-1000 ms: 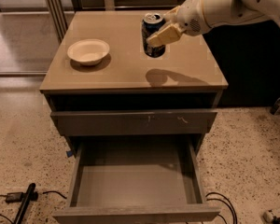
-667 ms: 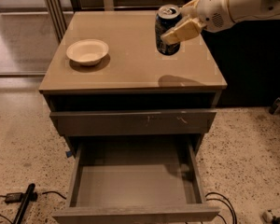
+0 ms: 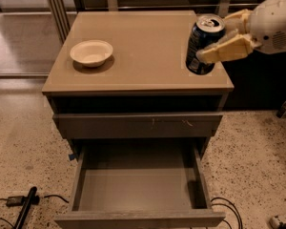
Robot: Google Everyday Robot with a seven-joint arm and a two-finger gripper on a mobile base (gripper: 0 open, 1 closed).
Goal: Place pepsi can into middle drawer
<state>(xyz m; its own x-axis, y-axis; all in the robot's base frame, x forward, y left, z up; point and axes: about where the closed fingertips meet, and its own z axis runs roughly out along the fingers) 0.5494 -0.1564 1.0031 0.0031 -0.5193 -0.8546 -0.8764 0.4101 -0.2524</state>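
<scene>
Pepsi can [image 3: 199, 36] in pincer [image 3: 213, 38] over tabletop [image 3: 143, 46]

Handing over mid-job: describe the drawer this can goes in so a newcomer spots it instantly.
Find the tan cabinet with the white bowl on top, where the gripper holds the pepsi can in its jaws over the right edge. The middle drawer sits below the scuffed drawer front; it alone is pulled open, a bare grey box.

The place looks like an office or lab test area: a speckled terrazzo floor [image 3: 19, 142], a metal-framed glass partition [image 3: 24, 32] at 10 o'clock, and loose cables [image 3: 225, 207] at 5 o'clock beside a grey drawer cabinet [image 3: 138, 46]. At 2 o'clock the robot's gripper [image 3: 213, 39] clasps the pepsi can [image 3: 199, 37].
</scene>
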